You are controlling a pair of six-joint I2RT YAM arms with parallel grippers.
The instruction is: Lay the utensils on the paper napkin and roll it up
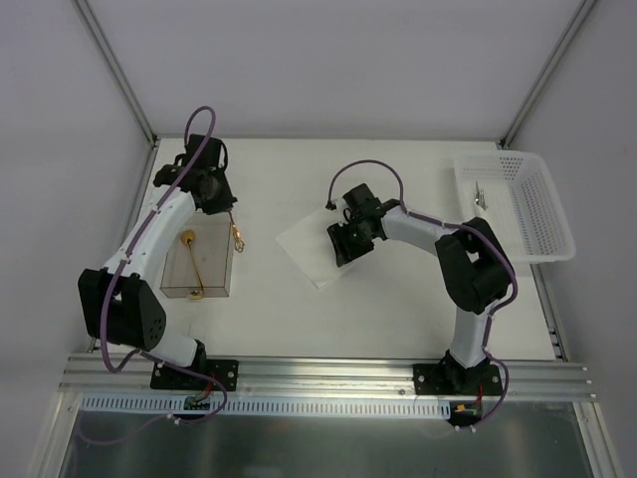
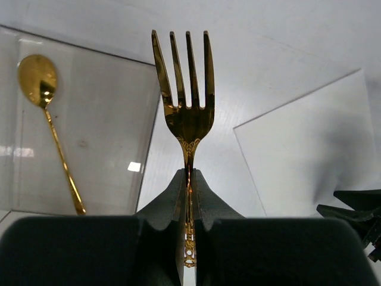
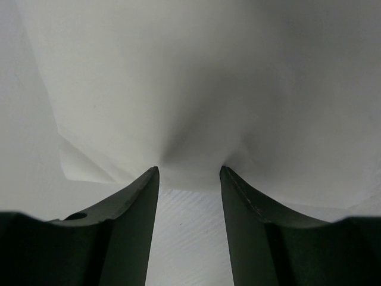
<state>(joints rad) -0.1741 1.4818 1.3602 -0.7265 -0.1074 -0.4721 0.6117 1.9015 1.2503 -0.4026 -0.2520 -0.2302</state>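
Note:
My left gripper (image 2: 189,176) is shut on the handle of a gold fork (image 2: 189,113), tines pointing away. In the top view the left gripper (image 1: 229,214) holds the fork (image 1: 237,235) just past the right edge of a clear tray (image 1: 231,269). A gold spoon (image 1: 191,264) lies in that tray; it also shows in the left wrist view (image 2: 44,119). The white paper napkin (image 1: 304,249) lies flat mid-table. My right gripper (image 1: 343,244) is open over it, its fingertips (image 3: 146,185) resting at the napkin's (image 3: 190,89) near edge.
A white perforated basket (image 1: 542,214) stands at the far right with a small silver piece (image 1: 481,194) inside. The clear tray (image 2: 89,149) lies left of the fork. The napkin (image 2: 303,155) and part of the right gripper (image 2: 357,214) show to the fork's right.

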